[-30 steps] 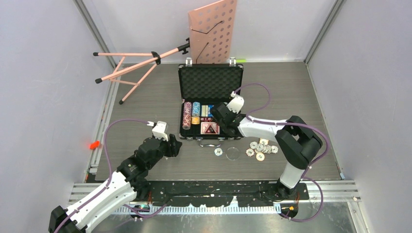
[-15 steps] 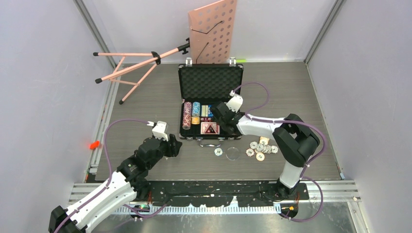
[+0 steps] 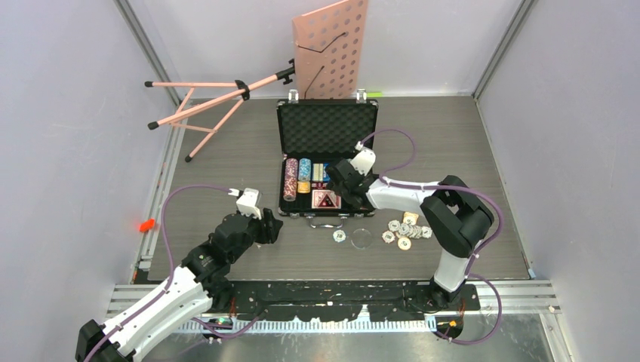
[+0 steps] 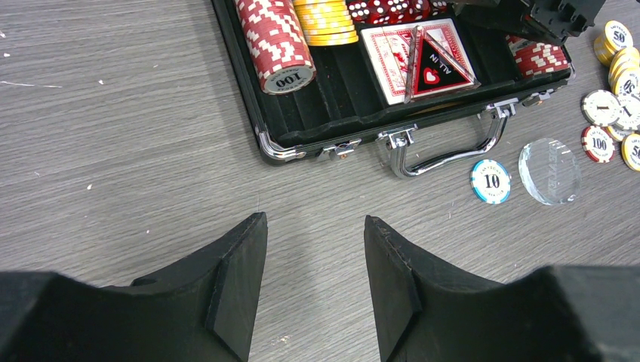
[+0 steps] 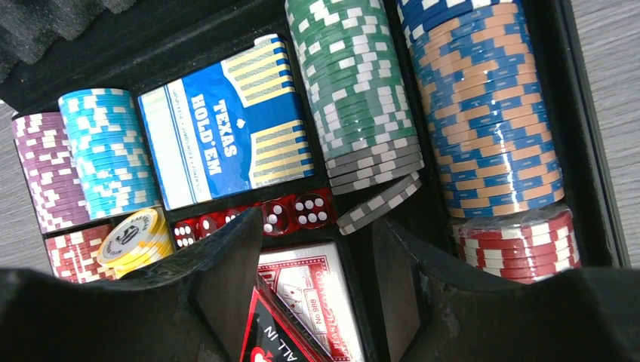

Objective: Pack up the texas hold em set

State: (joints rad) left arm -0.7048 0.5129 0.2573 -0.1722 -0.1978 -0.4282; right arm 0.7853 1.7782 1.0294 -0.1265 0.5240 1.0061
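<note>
I am hovering my right gripper (image 5: 317, 230), jaws apart and empty, over the dice (image 5: 290, 213) inside the open case (image 3: 327, 130), my left gripper (image 4: 313, 226) hanging likewise parted and empty before the case's front left corner, loose chips (image 3: 406, 228) lying right of its handle.

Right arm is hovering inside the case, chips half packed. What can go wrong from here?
1. A grey chip leans loose against the green stack. The open right gripper right above it could knock it or topple the stack.
2. The ALL IN marker sits tilted on the red deck and might stop the lid from shutting.
3. Loose chips lie on the table, right of the case. Closing early would leave them out.
</note>
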